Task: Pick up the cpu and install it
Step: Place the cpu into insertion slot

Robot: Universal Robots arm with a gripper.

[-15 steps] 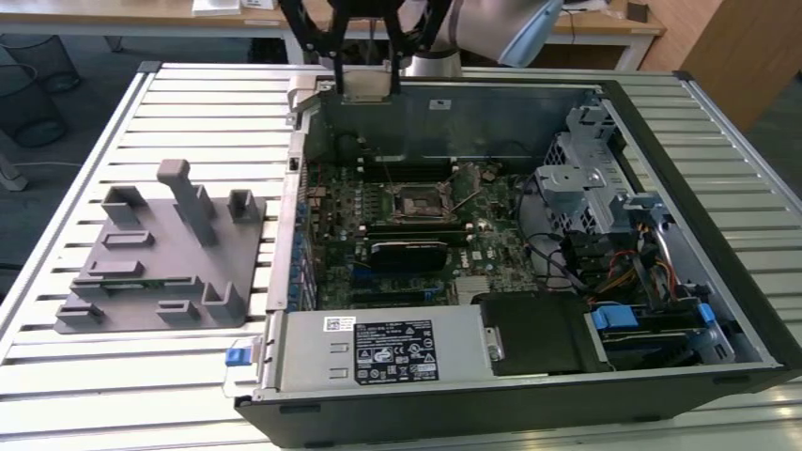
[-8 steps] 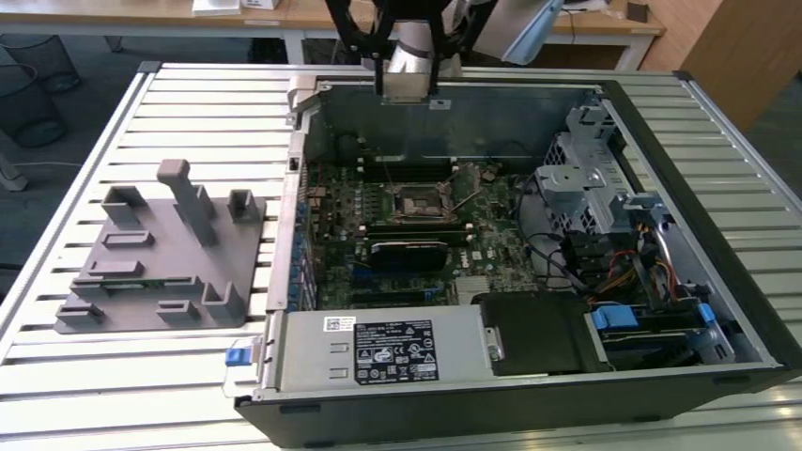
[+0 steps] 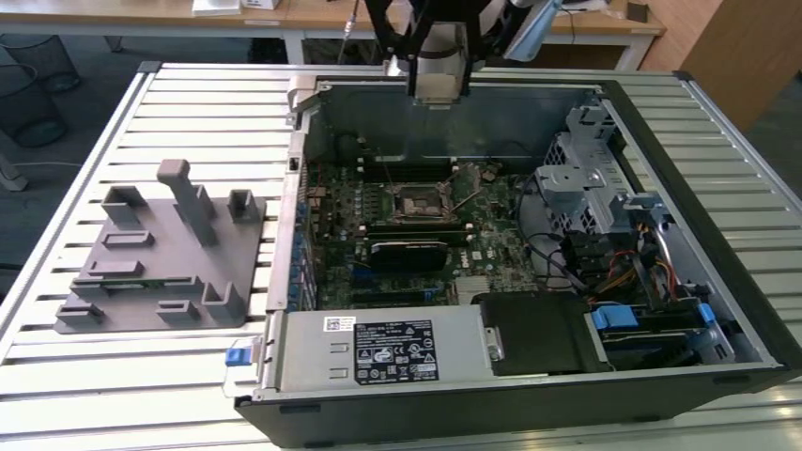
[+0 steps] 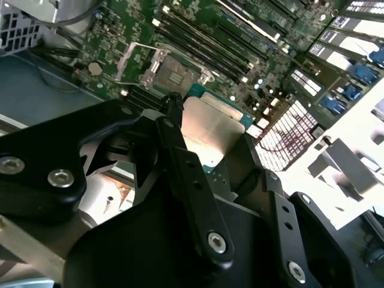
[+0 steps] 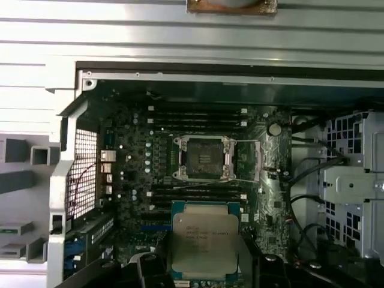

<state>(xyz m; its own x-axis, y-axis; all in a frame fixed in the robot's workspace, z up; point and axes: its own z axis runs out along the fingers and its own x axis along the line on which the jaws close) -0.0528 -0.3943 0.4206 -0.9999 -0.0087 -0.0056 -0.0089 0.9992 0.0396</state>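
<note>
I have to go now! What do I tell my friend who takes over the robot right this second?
Pincer: shut on the cpu, gripping it by its edges, up over the open case.
Socket: on the board inside the case. It looks empty, and the cpu is well apart from it.
Done: cpu picked up.
Left: cpu is not in the socket yet.

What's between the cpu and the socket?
Dark memory slots, between the cpu and the socket, in the first wrist view.
</note>
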